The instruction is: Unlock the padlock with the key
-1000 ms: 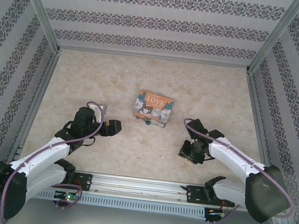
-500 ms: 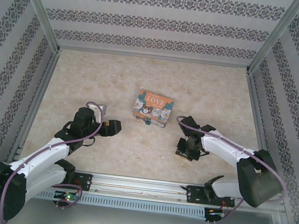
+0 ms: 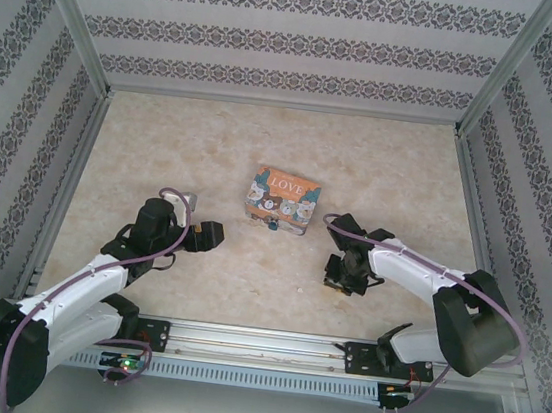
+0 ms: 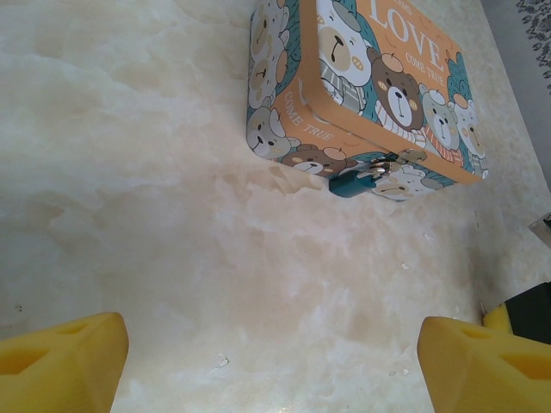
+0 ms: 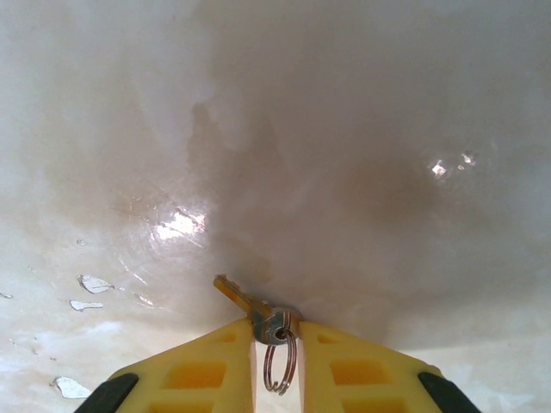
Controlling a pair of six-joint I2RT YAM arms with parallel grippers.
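The teal padlock (image 4: 351, 182) hangs on the front clasp of the "LOVE" tin (image 4: 379, 77), with its silvery shackle through the clasp; from above the padlock (image 3: 273, 224) is a small dot. The brassy-silver key (image 5: 239, 297) lies on the table with a split ring on its head. My right gripper (image 5: 277, 326) is down at the table, its yellow fingertips (image 5: 225, 344) pinching the key's head while the blade points away to the left. From above, the right gripper (image 3: 336, 277) sits right of and nearer than the tin. My left gripper (image 4: 274, 361) is wide open and holds nothing, left of the tin.
The tin (image 3: 282, 199) stands mid-table on the pale marbled top (image 3: 213, 148). Patterned walls and metal posts enclose the table on three sides. Small chips mark the surface near the key.
My right gripper slid a little to the left and its jaws drew in on the key's head. The left arm, tin and padlock have not moved.
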